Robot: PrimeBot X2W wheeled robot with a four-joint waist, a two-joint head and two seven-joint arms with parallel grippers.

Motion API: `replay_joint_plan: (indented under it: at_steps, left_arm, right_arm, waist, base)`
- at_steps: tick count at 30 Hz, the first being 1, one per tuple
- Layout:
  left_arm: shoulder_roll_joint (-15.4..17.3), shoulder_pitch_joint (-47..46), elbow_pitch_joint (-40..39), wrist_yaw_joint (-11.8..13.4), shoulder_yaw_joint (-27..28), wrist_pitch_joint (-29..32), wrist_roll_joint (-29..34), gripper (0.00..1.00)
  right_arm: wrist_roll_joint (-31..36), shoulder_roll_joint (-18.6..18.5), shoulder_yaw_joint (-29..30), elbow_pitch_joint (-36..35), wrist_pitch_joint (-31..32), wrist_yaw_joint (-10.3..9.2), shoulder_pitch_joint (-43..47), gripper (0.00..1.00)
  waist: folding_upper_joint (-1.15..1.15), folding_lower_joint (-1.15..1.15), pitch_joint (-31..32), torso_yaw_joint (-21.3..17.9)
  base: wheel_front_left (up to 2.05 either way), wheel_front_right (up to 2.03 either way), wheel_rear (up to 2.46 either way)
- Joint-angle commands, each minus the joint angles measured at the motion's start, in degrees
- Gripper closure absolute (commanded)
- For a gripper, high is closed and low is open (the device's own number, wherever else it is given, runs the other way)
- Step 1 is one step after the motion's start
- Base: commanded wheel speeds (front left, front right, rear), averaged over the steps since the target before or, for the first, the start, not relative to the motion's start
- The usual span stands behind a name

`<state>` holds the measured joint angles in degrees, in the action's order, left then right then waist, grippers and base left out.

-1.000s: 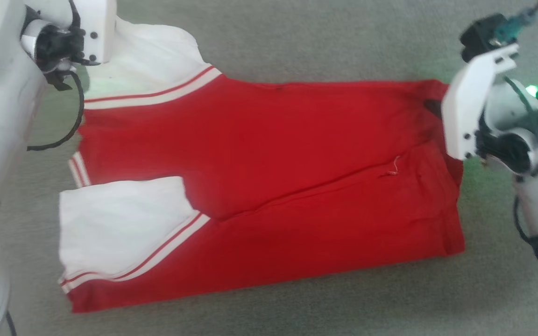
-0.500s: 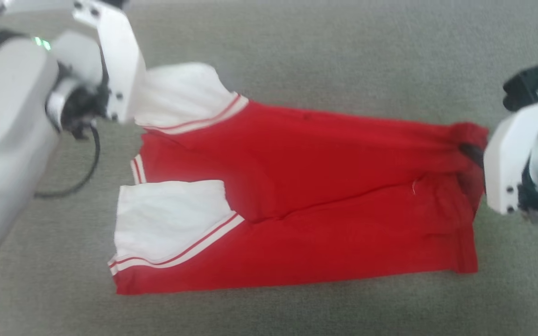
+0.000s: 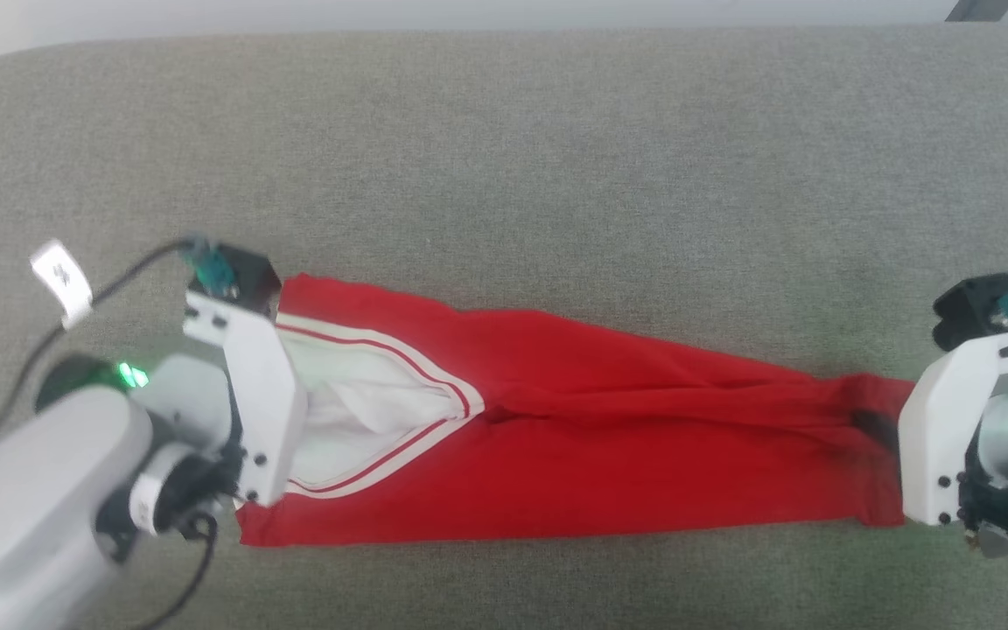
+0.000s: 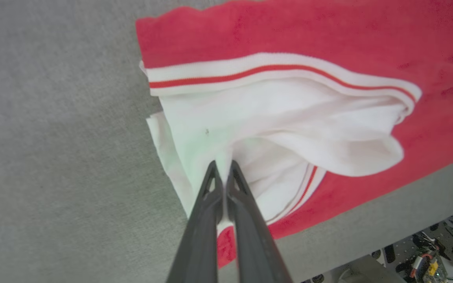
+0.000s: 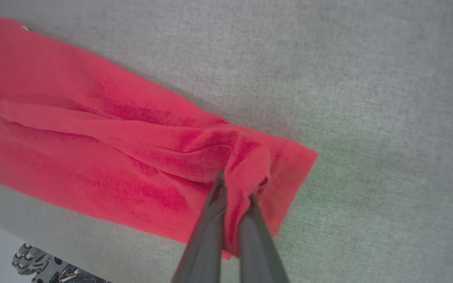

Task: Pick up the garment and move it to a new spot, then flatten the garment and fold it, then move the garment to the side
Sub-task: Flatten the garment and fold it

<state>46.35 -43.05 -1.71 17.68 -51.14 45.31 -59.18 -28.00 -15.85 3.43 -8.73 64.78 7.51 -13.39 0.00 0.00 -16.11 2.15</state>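
left gripper (image 4: 221, 165) pinched tight on the white sleeve end of the garment (image 3: 609, 455) — a red shirt pulled long across the grey fabric surface (image 3: 504, 157), sleeves pointing left, hem right, narrowing rightward — where the right gripper (image 5: 236, 186) clamps the bunched hem.

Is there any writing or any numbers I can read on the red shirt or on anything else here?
No text here can be read.
garment: no letters or numbers show on the red and white cloth as it lies now.
white tag: has a dark mark on it, too blurred to read.
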Motion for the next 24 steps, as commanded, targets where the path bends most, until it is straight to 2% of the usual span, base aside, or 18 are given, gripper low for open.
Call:
replay_joint_plan:
  at_steps: [1, 2, 3, 4, 5, 6, 7, 12, 17, 24]
  left_arm:
    - [-0.44, 1.57, -0.32, 0.56, 0.51, -1.30, -0.76, 0.77]
    - [-0.80, 2.82, -0.05, 0.75, 0.89, -2.35, -1.44, 0.58]
    - [-0.79, 3.60, 0.54, 0.45, 0.86, -3.34, -1.40, 0.51]
    - [-1.01, 4.32, 1.33, 0.10, 1.06, -4.53, -1.61, 0.12]
    - [-1.50, 4.95, 2.24, -0.08, 1.46, -5.53, -2.24, 0.00]
    - [-1.86, 5.43, 3.12, -0.62, 1.56, -6.62, -2.30, 0.00]
    - [-2.11, 5.67, 3.98, -1.04, 1.76, -7.73, -2.16, 0.00]
    - [-3.09, 7.63, 6.27, -2.53, 3.82, -14.14, -2.78, 0.00]
    - [-2.75, 11.05, 4.72, -3.28, 7.05, -24.53, -1.60, 0.00]
    - [-1.25, 18.14, 1.40, -1.65, 12.08, -40.55, 0.79, 0.00]
  right_arm:
    - [0.86, -0.20, -0.28, 0.76, -0.61, -0.05, 0.39, 1.00]
    - [1.00, 0.16, -0.67, 1.53, -1.25, -0.05, 0.60, 1.00]
    - [0.87, 0.84, -0.58, 2.63, -1.72, -0.05, 0.42, 0.99]
    - [0.97, 0.92, -0.84, 3.61, -2.25, -0.05, 0.05, 0.93]
    - [1.34, 0.75, -1.23, 4.66, -2.71, -0.05, -0.38, 0.73]
    - [1.07, 0.80, -1.85, 5.54, -3.28, -0.05, -0.78, 0.12]
    - [0.72, 0.92, -2.40, 6.26, -4.09, -0.04, -1.20, 0.00]
    - [-0.38, 0.74, -3.17, 8.53, -6.40, -0.04, -0.97, 0.00]
    - [-1.50, 0.18, -1.31, 8.00, -7.68, -0.04, 0.47, 0.00]
    - [-1.27, 0.24, 4.87, 7.57, -5.95, -0.04, 2.58, 0.00]
  waist:
    - [0.00, 0.00, 0.01, 0.03]
    - [0.00, 0.00, 0.09, 0.03]
    - [0.00, 0.00, 0.21, 0.00]
    - [0.00, 0.00, 0.35, -0.03]
    - [0.00, 0.00, 0.52, -0.03]
    - [0.00, 0.00, 0.77, -0.02]
    - [0.00, 0.00, 0.99, -0.01]
    - [0.00, 0.00, 2.62, 0.35]
    - [0.00, 0.00, 4.12, 0.91]
    - [0.00, 0.00, 5.66, 2.47]
  base:
    - [0.00, 0.00, 0.00]
    - [0.00, 0.00, 0.00]
    - [0.00, 0.00, 0.00]
    - [0.00, 0.00, 0.00]
    - [0.00, 0.00, 0.00]
    - [0.00, 0.00, 0.00]
    - [0.00, 0.00, 0.00]
    - [0.00, 0.00, 0.00]
    - [0.00, 0.00, 0.00]
    - [0.00, 0.00, 0.00]
